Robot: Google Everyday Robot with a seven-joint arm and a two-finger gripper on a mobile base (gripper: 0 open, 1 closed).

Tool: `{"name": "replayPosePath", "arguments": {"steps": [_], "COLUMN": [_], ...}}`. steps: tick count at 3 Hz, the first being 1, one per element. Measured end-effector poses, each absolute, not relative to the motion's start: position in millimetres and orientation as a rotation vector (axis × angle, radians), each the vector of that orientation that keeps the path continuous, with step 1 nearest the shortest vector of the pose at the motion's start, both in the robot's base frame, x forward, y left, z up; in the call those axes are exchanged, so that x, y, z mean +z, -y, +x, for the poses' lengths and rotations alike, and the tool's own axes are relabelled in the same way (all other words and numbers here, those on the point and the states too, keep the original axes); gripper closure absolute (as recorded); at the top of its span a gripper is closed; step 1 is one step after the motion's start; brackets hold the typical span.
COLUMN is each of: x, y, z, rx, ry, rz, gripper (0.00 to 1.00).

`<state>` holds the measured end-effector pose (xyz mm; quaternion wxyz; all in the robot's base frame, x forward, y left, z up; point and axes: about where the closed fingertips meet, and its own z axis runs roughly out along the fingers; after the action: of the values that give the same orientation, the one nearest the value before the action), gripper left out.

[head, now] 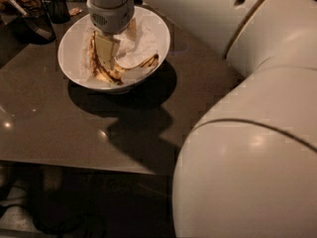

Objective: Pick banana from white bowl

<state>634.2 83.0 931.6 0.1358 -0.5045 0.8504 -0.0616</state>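
Note:
The white bowl (74, 38) stands at the back left of the brown table, lined with crumpled white paper. The banana (101, 72) lies in it: yellow with brown blotches, curving along the left wall, with a second one (146, 62) running to the right rim. My gripper (118, 39) hangs down at a slight tilt from above into the bowl. One pale finger (105, 48) stands right next to the left banana and the other sits further back over the paper. The fingers are apart with nothing between them.
Dark cups (35, 21) and a dark container (58, 6) stand at the back left, beside the bowl. My own large white arm (247, 133) fills the right half of the view. The table's front edge (89, 166) runs below the bowl's shadow.

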Motion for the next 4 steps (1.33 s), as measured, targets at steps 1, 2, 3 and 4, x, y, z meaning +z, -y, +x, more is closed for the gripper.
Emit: {"name": "replayPosePath", "arguments": {"steps": [1,2,3,4], "x": [923.3,913.5,900.2,887.2], "y": [-81.2,-77.8,-70.9,-65.8], "z": [637.9,641.7,644.1,644.3], "rx": [-0.172,-0.170,-0.166,-0.155], "ry": [-2.470,-2.481,-2.505,-2.529], "rz": [-1.458,-1.449,-1.437,-1.432], "gripper": [0.36,0.41,0.41,0.42]}}
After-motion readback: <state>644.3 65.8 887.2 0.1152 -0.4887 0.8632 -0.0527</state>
